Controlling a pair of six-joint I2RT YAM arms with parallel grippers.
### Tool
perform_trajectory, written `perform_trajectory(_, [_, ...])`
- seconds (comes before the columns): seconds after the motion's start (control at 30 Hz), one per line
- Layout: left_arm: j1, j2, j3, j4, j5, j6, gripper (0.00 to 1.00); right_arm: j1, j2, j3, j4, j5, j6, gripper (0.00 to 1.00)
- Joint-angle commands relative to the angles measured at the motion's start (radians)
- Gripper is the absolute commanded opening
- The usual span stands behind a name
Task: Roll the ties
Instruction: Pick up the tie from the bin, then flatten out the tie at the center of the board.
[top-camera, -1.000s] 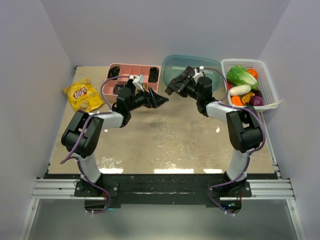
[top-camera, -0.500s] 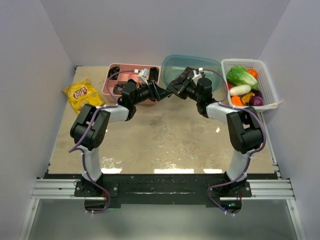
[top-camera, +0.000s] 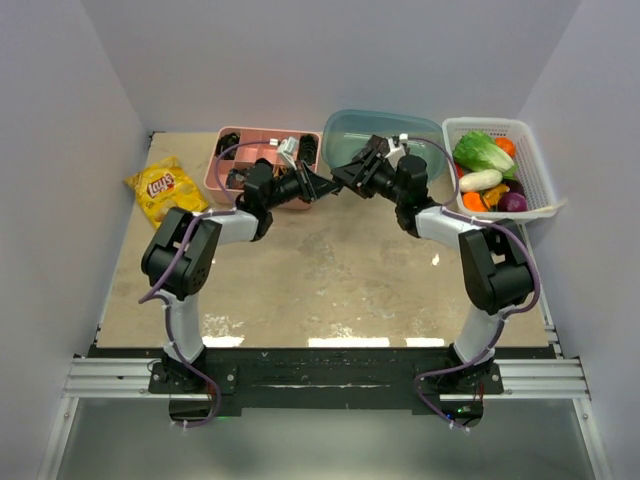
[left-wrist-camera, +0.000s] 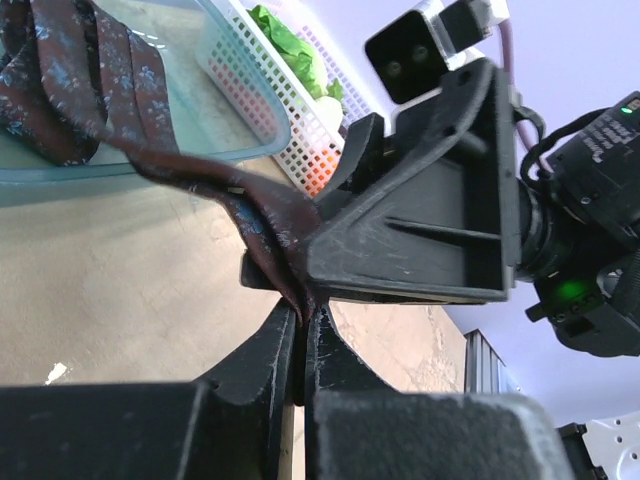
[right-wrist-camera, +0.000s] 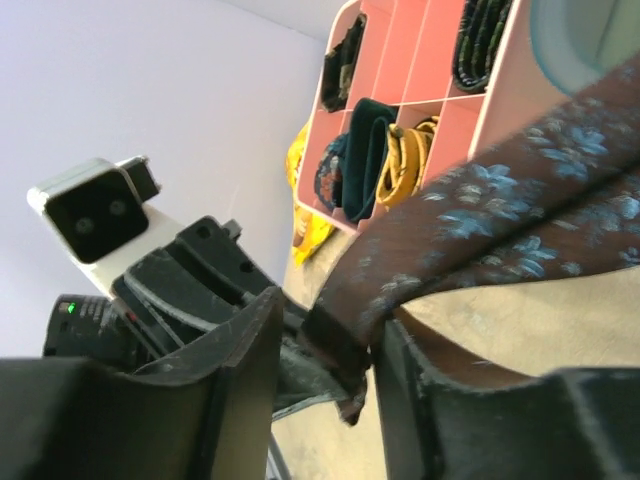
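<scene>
Tan table (top-camera: 330, 270): left gripper (left-wrist-camera: 303, 318) clamps tie (left-wrist-camera: 275, 215); right gripper (right-wrist-camera: 330, 322) prob. parted round it.

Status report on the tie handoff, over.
Left end effector shut on tie. Right end effector open around it. Rest of tie draped in teal tub. No obstruction seen.

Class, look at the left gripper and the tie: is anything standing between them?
Nothing visible does. The left gripper is pinched shut directly on the tie, which runs back into the clear tub. The right gripper sits close alongside, its fingers parted around the same tie, not between the two.
</scene>
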Motion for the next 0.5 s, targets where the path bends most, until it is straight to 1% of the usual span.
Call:
perform_trajectory(0.0, [0.019, -0.137, 0.017, -0.033, 0.013, 0.056, 0.0, 0.003, -0.112, -0.012, -0.045, 0.0, -0.057, 0.64])
perform_trajectory(0.07, [0.036, -0.199, 0.046, -0.087, 0.01, 0.105, 0.0, 0.002, -0.14, -0.019, -0.116, 0.008, -0.114, 0.73])
perform_trajectory(0.1, [0.04, -0.223, 0.058, -0.148, 0.009, 0.122, 0.0, 0.0, -0.172, -0.031, -0.14, 0.025, -0.13, 0.82])
perform_trajectory(0.23, [0.049, -0.318, 0.138, -0.314, -0.004, 0.22, 0.0, -0.005, -0.252, -0.075, -0.255, 0.086, -0.228, 0.99])
perform_trajectory(0.27, [0.049, -0.356, 0.166, -0.369, -0.011, 0.25, 0.0, -0.011, -0.267, -0.084, -0.266, 0.094, -0.236, 0.99])
perform_trajectory(0.4, [0.049, -0.453, 0.212, -0.468, -0.037, 0.312, 0.0, -0.026, -0.304, -0.118, -0.286, 0.128, -0.244, 0.99])
perform_trajectory(0.47, [0.049, -0.511, 0.233, -0.52, -0.048, 0.338, 0.0, -0.032, -0.298, -0.105, -0.338, 0.14, -0.244, 0.99])
